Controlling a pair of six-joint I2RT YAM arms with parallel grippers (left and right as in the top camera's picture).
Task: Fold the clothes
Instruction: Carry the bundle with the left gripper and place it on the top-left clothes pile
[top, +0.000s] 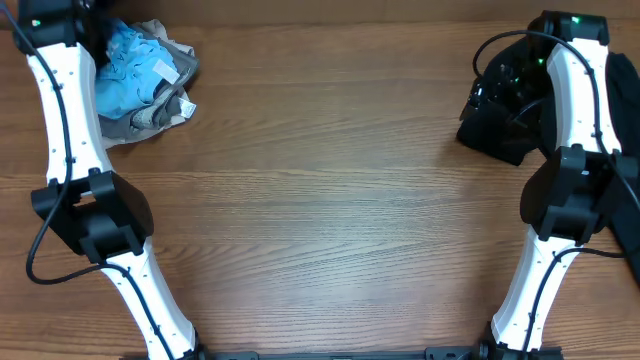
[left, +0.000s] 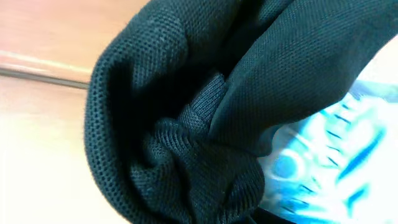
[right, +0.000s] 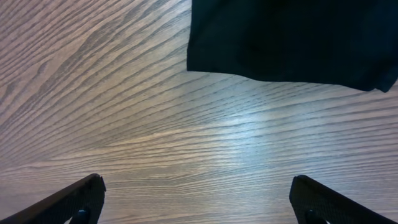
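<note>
A bundle of light-blue printed, grey and beige clothes (top: 140, 75) lies at the table's far left corner. My left gripper (top: 98, 42) is raised above that bundle. In the left wrist view bunched black mesh shirt fabric (left: 186, 118) fills the frame and hides the fingers, with the light-blue garment (left: 329, 155) beside it; the gripper is shut on the black fabric. A dark pile of black shirts (top: 500, 125) lies at the far right. My right gripper (right: 199, 202) hovers open over bare wood just short of a black shirt's edge (right: 292, 37), nothing between its fingers.
The wooden table (top: 330, 200) stretches between the two piles. Both arms' bases stand at the near edge. The table's right edge lies just past the black pile.
</note>
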